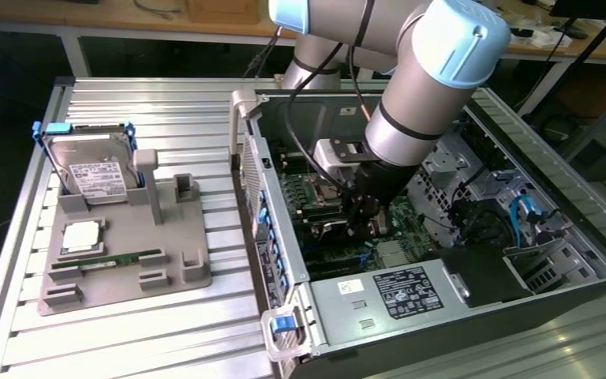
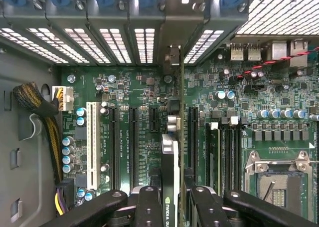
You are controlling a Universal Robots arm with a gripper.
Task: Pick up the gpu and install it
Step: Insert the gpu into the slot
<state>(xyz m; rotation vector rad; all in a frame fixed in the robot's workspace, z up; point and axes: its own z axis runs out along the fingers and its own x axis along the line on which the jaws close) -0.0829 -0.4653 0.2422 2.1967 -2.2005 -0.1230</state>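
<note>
Install step in hand: gripper (image 2: 169, 207) inside the open computer case (image 1: 282, 260), fingers (image 2: 149, 207) clamped on the gpu (image 2: 170, 177), held edge-on over the motherboard (image 2: 239, 112). Judged next: alignment of card edge with the expansion slot (image 2: 192, 137) just beside it, bracket toward the rear slot covers (image 2: 144, 42), then a straight press down.

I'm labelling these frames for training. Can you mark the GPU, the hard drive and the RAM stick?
GPU (image 2: 170, 187): wrist view, on its dark top edge between the fingers.
Hard drive (image 1: 94, 168): exterior view, on its white label.
RAM stick (image 1: 108, 259): exterior view, mid-length of the green strip.
</note>
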